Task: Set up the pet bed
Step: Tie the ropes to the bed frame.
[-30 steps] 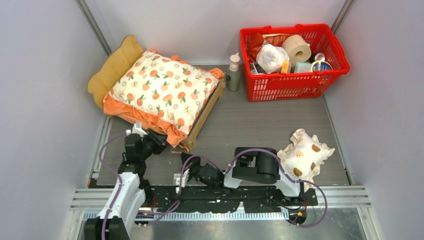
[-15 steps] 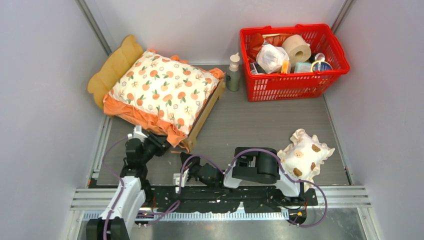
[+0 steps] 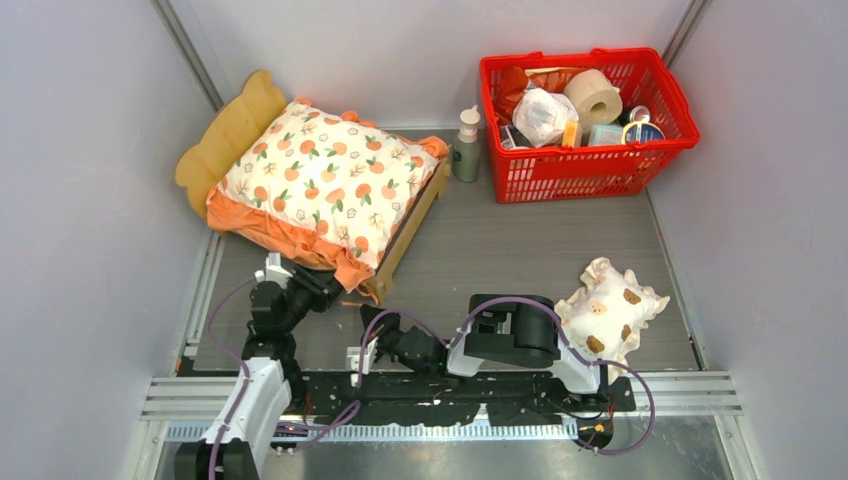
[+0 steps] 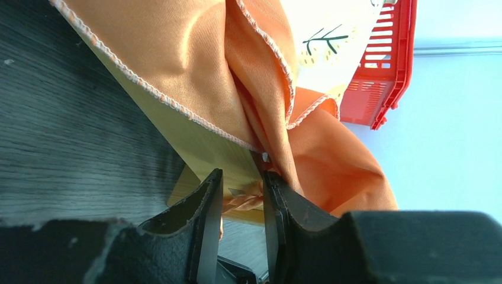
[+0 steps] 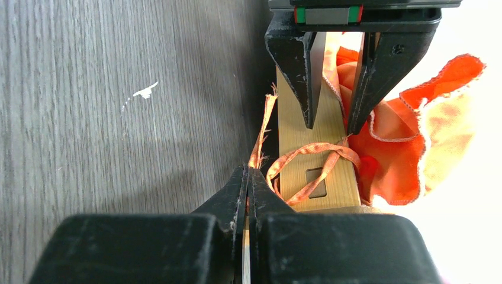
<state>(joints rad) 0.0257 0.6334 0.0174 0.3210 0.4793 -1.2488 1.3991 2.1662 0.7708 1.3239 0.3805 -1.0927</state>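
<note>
At the back left of the table, one pet bed is seen lying at an angle, its wavy headboard toward the left wall. It is almost wholly covered by one orange-print cushion, whose orange ruffle is draped over the near wooden rail. The bed's near corner is faced by the left gripper, its fingers set narrow, with ruffle cloth crowding against one finger. Just beside the same corner, the right gripper is pressed fully together, and a frayed orange tie is pinched at its tips. One grey bottle is stood between the bed and one red basket, which is filled with sundries, one paper roll among them. One frilled pillow is laid well apart from the bed, beside the folded right arm.
</note>
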